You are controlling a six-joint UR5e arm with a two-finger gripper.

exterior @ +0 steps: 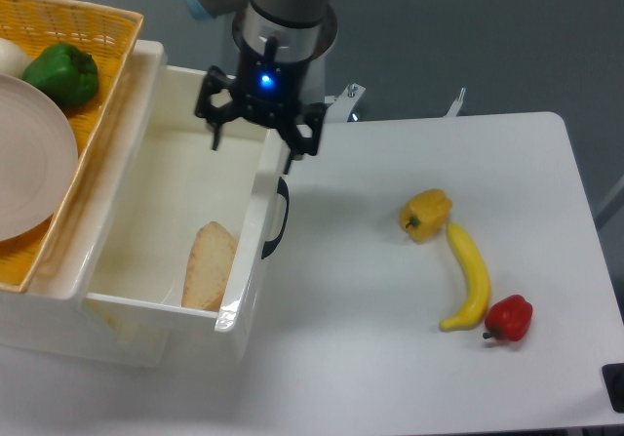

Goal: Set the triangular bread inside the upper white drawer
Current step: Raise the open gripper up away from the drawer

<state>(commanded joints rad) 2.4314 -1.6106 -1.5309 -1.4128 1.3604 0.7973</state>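
The gripper [252,136] hangs with its fingers spread wide and empty above the drawer [255,223] rim. Below and nearer the camera, the bread [210,265] leans against the drawer's front wall inside, apparently delivered.

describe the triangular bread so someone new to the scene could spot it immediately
Find the upper white drawer pulled open at the table's left, beside the yellow wicker basket. The triangular bread lies inside it, against the front wall. It is the drawer's only visible item: a tan wedge, unlike the glossy produce outside.
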